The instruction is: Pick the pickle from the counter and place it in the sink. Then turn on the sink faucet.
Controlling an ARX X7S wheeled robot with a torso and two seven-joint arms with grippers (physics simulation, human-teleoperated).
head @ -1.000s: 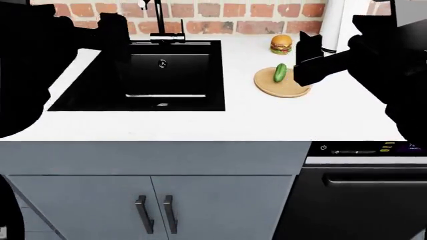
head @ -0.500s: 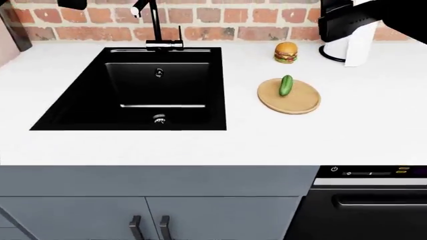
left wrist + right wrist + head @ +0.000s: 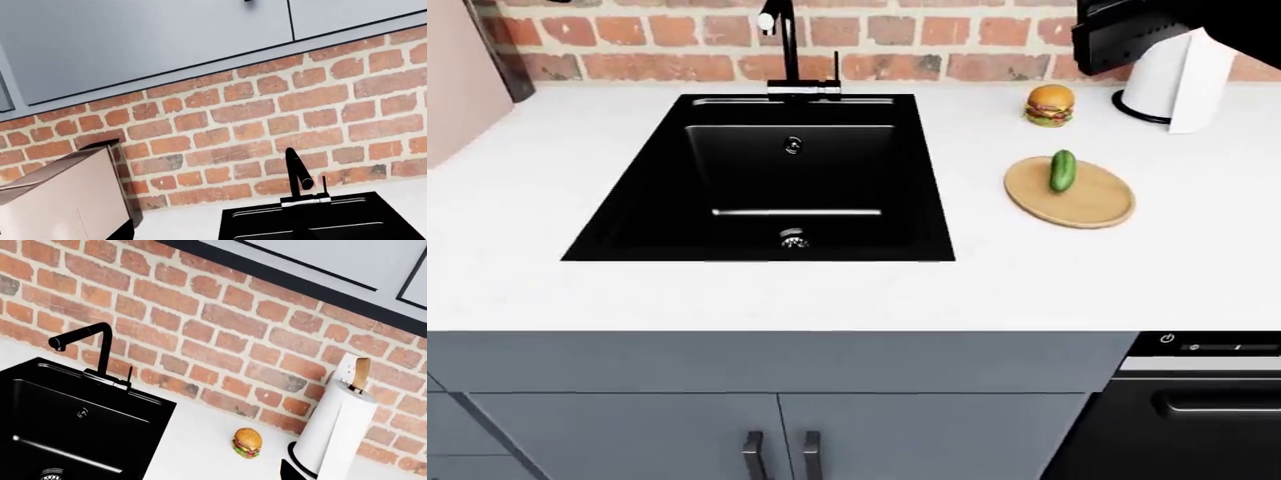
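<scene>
The dark-green pickle (image 3: 1062, 170) lies on a round light-wood board (image 3: 1081, 205) on the white counter (image 3: 827, 290), right of the black sink (image 3: 641, 200). The sink has a metal drain (image 3: 794, 238). The black faucet (image 3: 785, 45) stands at the sink's back edge; it also shows in the left wrist view (image 3: 298, 170) and the right wrist view (image 3: 100, 347). My right gripper (image 3: 1094, 40) hangs high at the back right, above and behind the pickle; its jaws are not clear. The left gripper is out of view.
A small burger (image 3: 1048, 105) and a white paper-towel roll (image 3: 1168, 80) stand behind the board by the brick wall. A pinkish box (image 3: 454, 80) stands at the far left of the counter. Grey cabinet doors and a black appliance front lie below the counter edge.
Both arms have lifted away from over the counter, the right one to the top edge of the view and the left one out of view. The view has shifted, so sink and board sit further right. The pickle stays on the board.
</scene>
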